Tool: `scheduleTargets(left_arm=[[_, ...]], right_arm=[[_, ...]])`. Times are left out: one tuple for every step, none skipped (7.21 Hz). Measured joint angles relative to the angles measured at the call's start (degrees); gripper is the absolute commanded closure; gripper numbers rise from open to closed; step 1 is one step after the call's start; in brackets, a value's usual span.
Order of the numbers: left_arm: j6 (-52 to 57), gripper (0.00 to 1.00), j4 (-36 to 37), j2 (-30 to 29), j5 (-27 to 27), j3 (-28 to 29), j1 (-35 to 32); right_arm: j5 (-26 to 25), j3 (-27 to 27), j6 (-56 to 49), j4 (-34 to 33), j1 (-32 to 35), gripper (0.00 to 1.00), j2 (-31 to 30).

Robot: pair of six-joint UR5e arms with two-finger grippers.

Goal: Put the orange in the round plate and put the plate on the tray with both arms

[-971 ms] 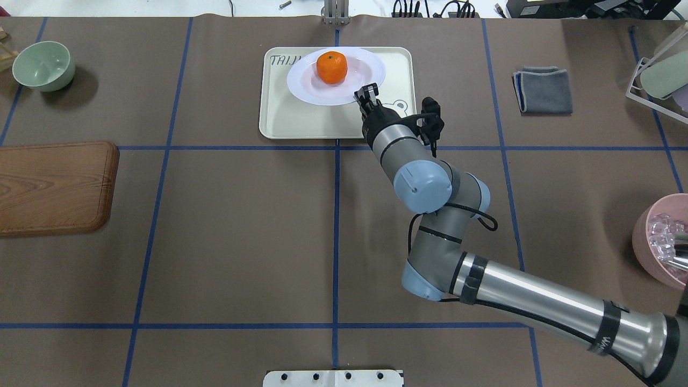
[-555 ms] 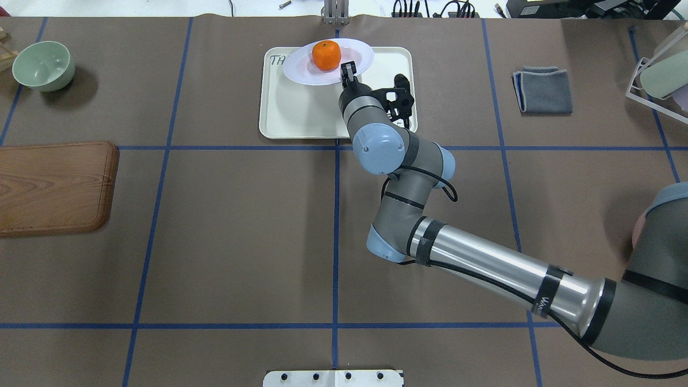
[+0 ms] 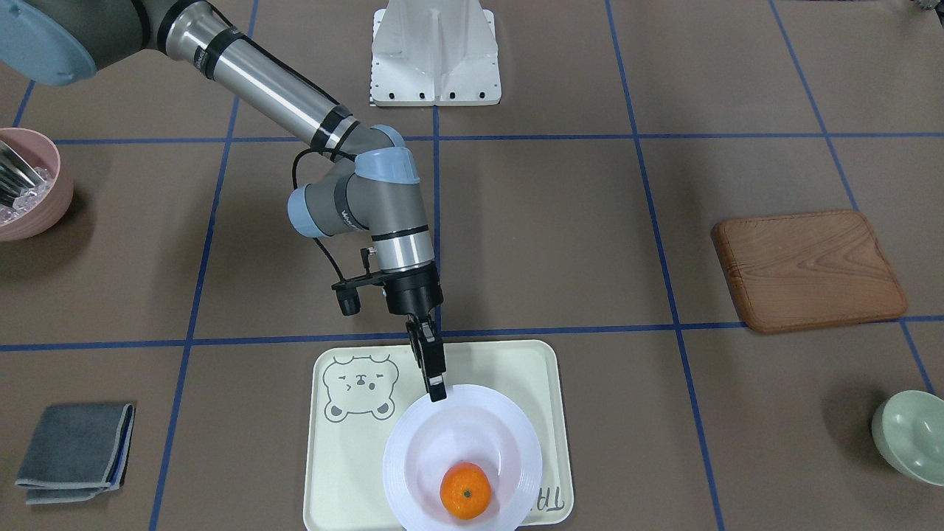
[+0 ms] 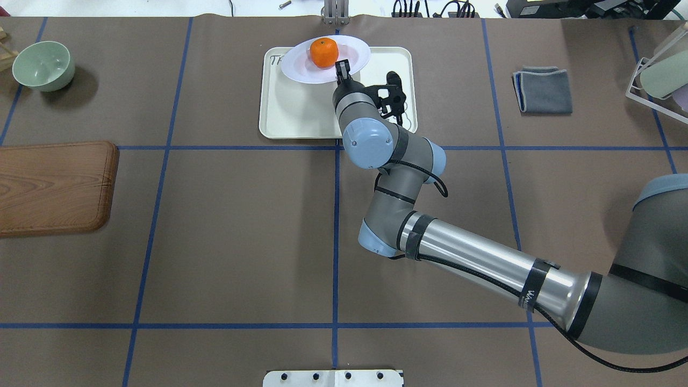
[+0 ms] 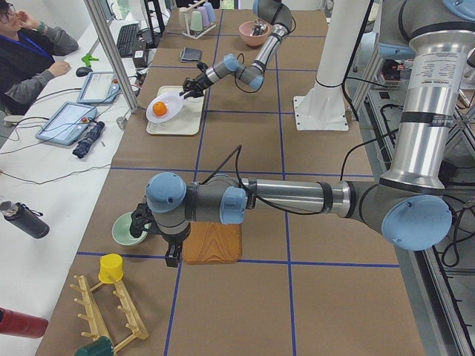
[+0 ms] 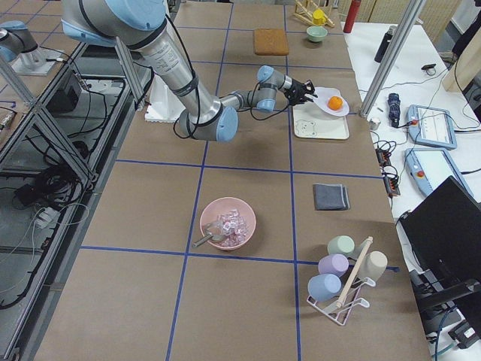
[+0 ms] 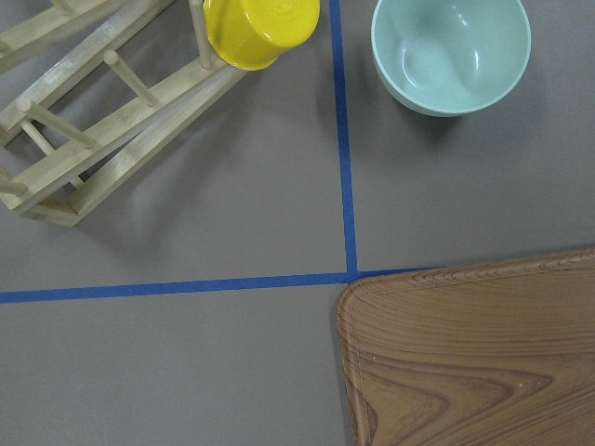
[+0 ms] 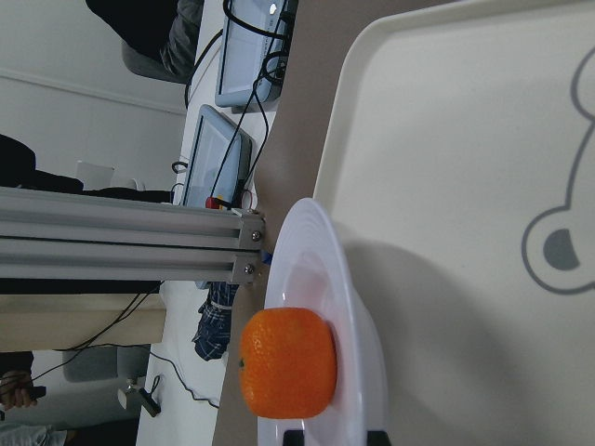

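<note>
Sideways and down, round plate (image 5: 173, 101) raised off tray (image 5: 183, 124), orange (image 5: 159, 109) inside

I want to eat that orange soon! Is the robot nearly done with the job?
Nearly. Done: the orange sits in the round plate. In hand: the right gripper pinches the plate's rim, holding it over the tray, apparently raised and poking past its edge. Left: set it down flat and let go.
</note>
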Motion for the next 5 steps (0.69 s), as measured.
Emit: scheduleTargets(left_arm=[[-0.06,0.02,-0.01,-0.02,-0.01,-0.01,0.00],[-0.06,0.02,-0.01,-0.01,-0.01,-0.01,0.00],[-0.01,0.02,-0.01,0.05,-0.01,-0.01,0.00],[0.08,0.02,-0.01,0.09,0.01,0.06,0.00],[0.21,0.02,-0.01,0.12,0.07,0.11,0.00]], right_arm=[[-0.03,3.97,-2.36,-0.02,-0.87,0.00,-2.69],[0.12,6.74,-5.72,0.02,-1.24,0.00,-4.68],[2.16,8.42,-11.24,-0.13,-0.63,0.00,-5.95],[7.74,9.50,-18.95,-1.68,1.41,0.00,-7.22],[16.04,10.99,-29.67,-5.29,4.89,0.00,-9.32]])
